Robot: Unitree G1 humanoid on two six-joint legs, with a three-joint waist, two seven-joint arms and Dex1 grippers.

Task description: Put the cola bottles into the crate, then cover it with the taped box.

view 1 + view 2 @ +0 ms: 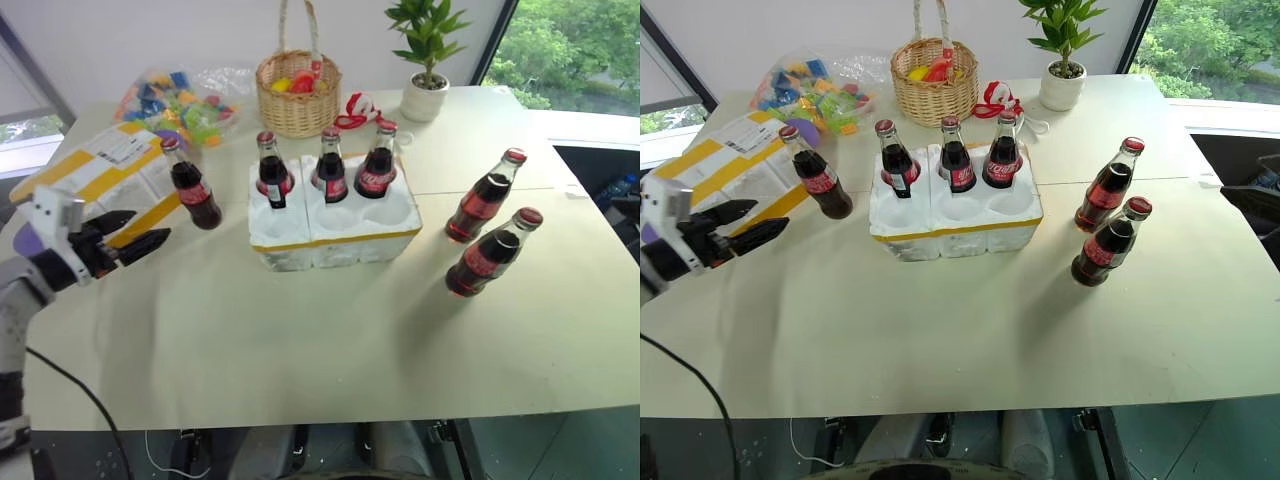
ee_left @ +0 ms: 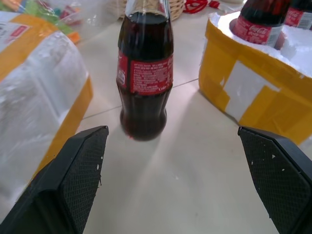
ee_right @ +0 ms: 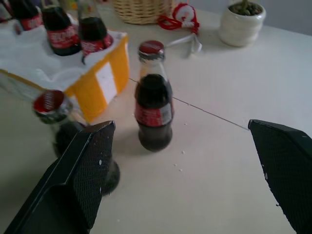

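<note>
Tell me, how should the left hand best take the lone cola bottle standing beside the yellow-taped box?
Probably around the labelled body of the cola bottle, coming in level from the near side: it stands upright, and the open left hand already faces it.

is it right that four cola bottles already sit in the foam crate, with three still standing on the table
Not quite. The left eye view shows three bottles in the crate, not four; its three front wells are empty. Three more do still stand on the table: one left of the crate, two right.
</note>
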